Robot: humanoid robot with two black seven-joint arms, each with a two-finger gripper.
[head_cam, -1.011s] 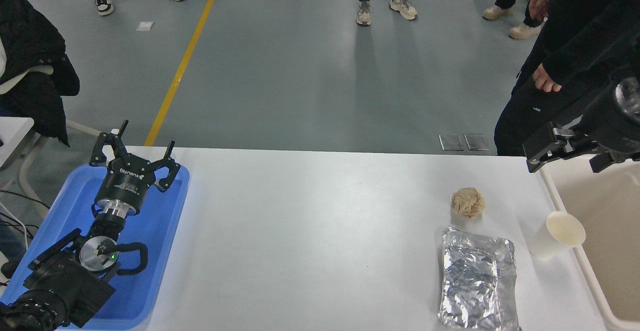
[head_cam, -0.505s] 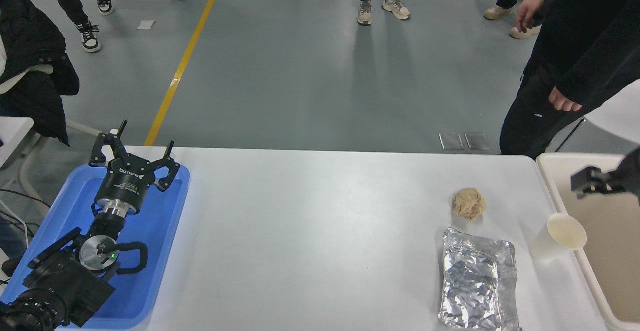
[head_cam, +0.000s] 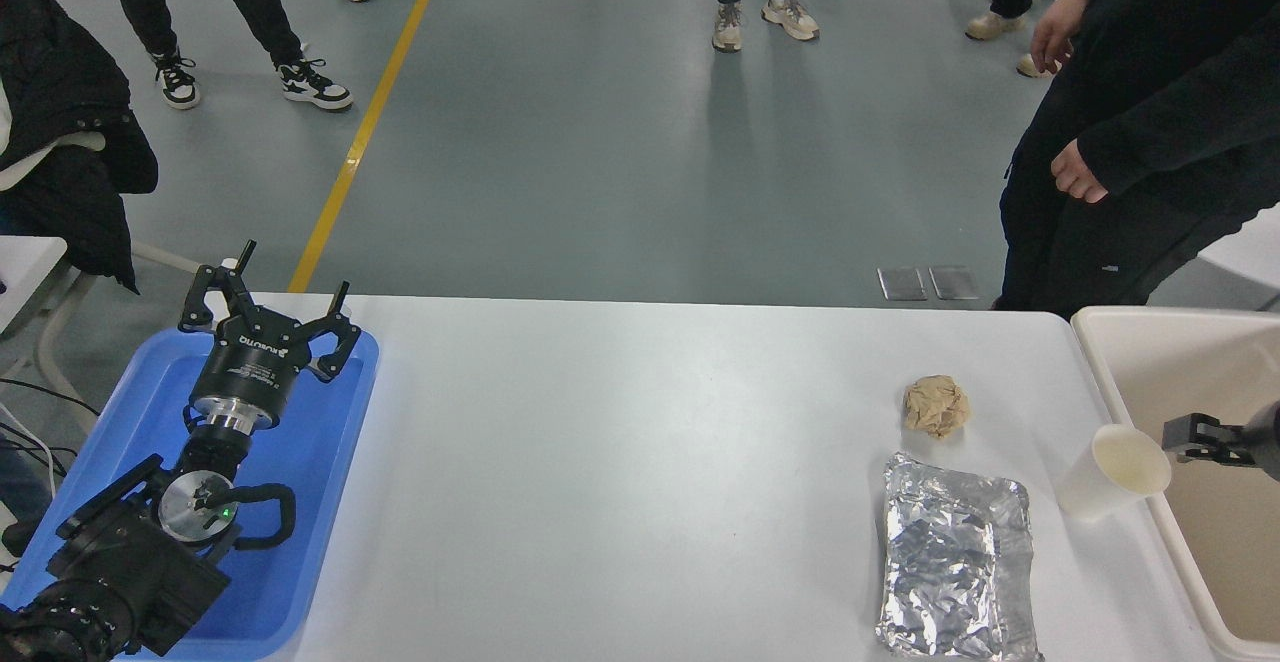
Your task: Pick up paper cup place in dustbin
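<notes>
Fingers of the right gripper (head_cam: 1200,436), too little in view to tell their spread, have dropped over the dustbin (head_cam: 1100,362) to the paper cup's (head_cam: 1110,470) three o'clock, closing in to grasp.

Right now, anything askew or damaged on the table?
The paper cup sits tilted, mouth leaning toward the dustbin, not flat on its base. The foil tray is crinkled and the brown paper ball crumpled. Nothing is spilled.

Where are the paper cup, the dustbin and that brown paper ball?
paper cup (head_cam: 1105,472): head view, on its white side wall.
dustbin (head_cam: 1092,348): head view, on its cream rim, left edge.
brown paper ball (head_cam: 936,406): head view, on its crumpled middle.
</notes>
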